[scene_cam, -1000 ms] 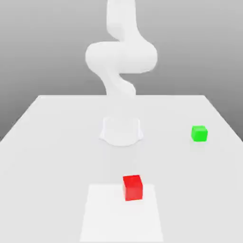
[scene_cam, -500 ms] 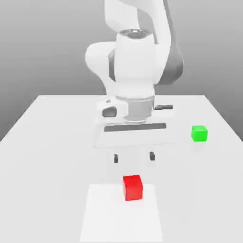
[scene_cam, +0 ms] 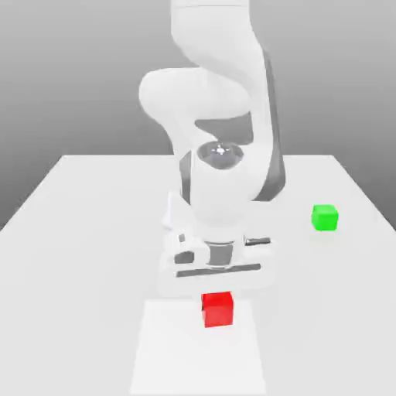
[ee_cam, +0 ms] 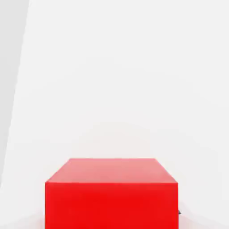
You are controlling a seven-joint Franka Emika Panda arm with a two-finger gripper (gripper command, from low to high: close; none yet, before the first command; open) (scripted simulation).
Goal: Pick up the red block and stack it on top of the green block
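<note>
The red block (scene_cam: 218, 310) rests on a paler square patch (scene_cam: 193, 356) near the front of the table. In the hand view the red block (ee_cam: 112, 194) looms very close, seen from a little above. My gripper (scene_cam: 217, 278) has come down right over it, and the hand's lower edge covers the block's top rim in the exterior view. The green block (scene_cam: 325, 217) sits alone on the table, further back and toward the exterior view's right, well apart from the arm.
A white table (scene_cam: 85, 232) carries both blocks. The arm's bulky white links (scene_cam: 220, 186) rise behind the red block and hide the middle of the table. Open surface lies between the hand and the green block.
The hand has dropped from well above the table to just over the red block. Neither block has moved.
</note>
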